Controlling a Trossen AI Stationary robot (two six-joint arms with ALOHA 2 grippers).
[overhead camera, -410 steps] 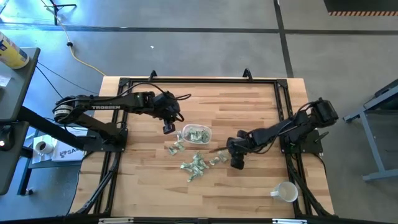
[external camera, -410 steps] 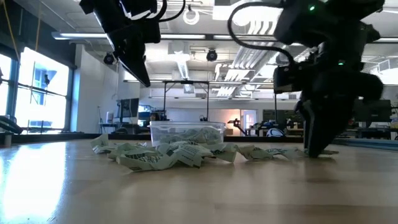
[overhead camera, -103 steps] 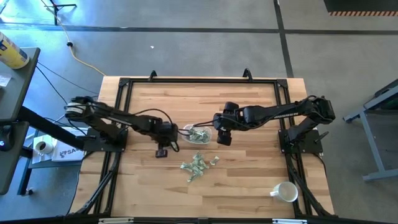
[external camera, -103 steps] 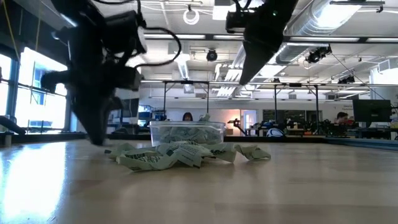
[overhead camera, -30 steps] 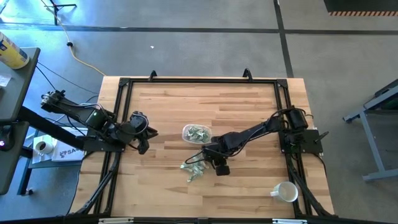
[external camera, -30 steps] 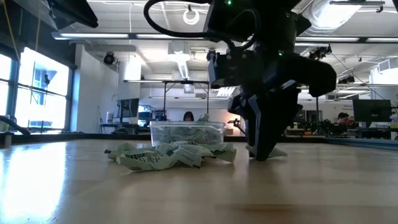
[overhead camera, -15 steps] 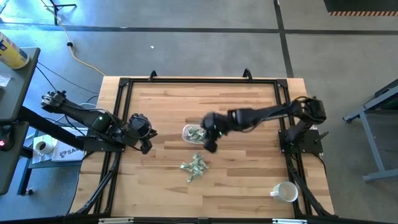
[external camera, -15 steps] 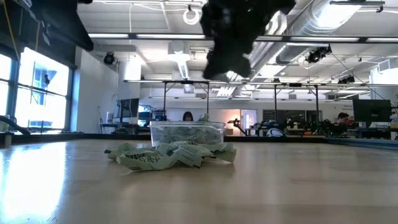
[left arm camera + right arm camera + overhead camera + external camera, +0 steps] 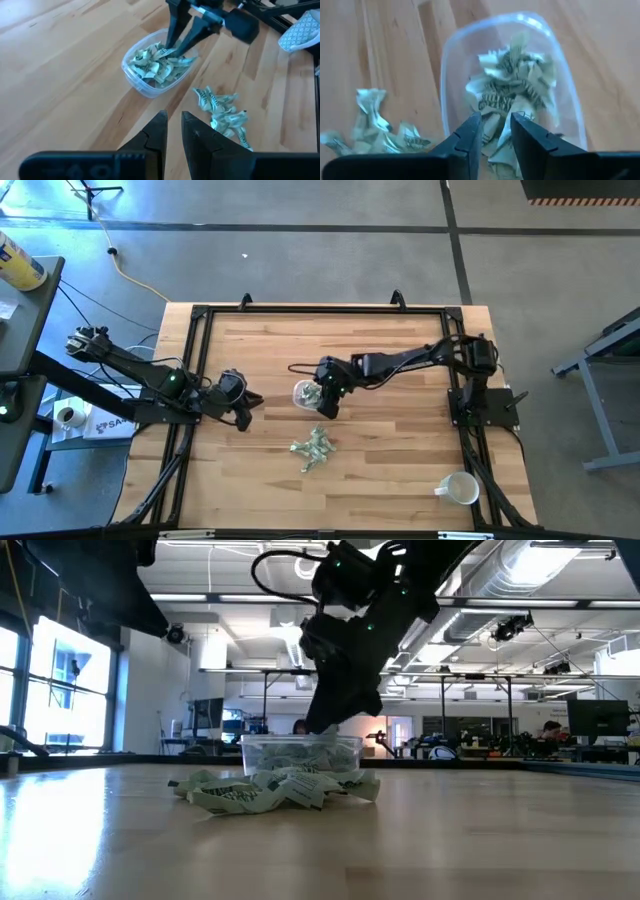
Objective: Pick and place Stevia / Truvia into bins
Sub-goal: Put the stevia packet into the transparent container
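Observation:
The clear container (image 9: 305,392) stands mid-table, part filled with green-and-white packets (image 9: 512,90); it also shows in the low view (image 9: 300,752) and the left wrist view (image 9: 150,85). A loose pile of packets (image 9: 313,448) lies on the wood on its near side, and shows in the left wrist view (image 9: 222,112) too. My right gripper (image 9: 324,402) points down into the container, fingers a little apart (image 9: 496,119), tips among the packets (image 9: 176,48). My left gripper (image 9: 245,405) hangs at the table's left, empty, its fingers a narrow gap apart (image 9: 174,117). My right gripper reaches into the container from above, its fingertips (image 9: 475,125) on either side of the crumpled packets in it. I cannot tell whether they touch a packet. My left gripper touches nothing.
A white mug (image 9: 460,488) lies at the near right corner. A black frame (image 9: 320,310) runs round the table top. Bare wood lies along the far side and the near left.
My right gripper has risen from the table beside the pile, taking the packet that lay there, gone toward the far left over the container, and come down into it. My left gripper has moved away from the container.

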